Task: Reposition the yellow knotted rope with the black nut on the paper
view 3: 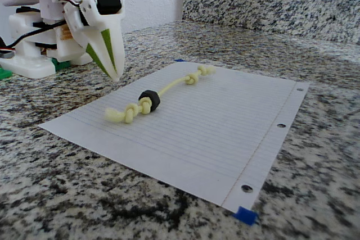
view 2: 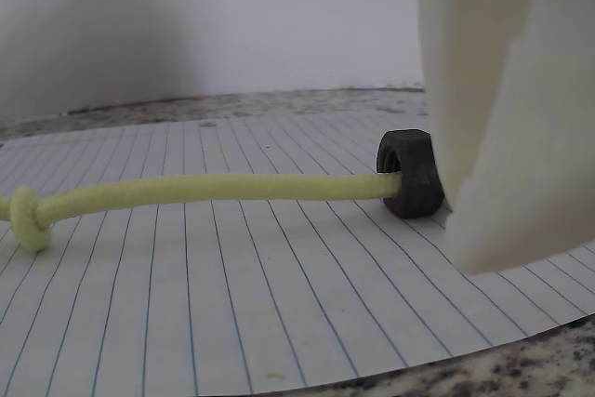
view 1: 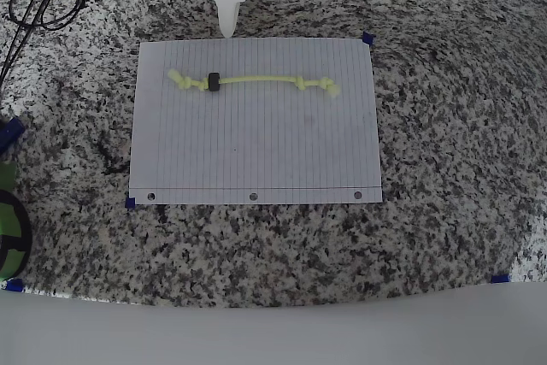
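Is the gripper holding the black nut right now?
No. In the fixed view the gripper hangs above the paper's edge, apart from the black nut on the yellow knotted rope.

White arm reaching in from the top edge in the overhead view, from the left in the fixed view. Gripper pointing down, tip in the air. Fingers pressed together into one tapered point, nothing between them. Same fingers large and pale at the right of the wrist view.
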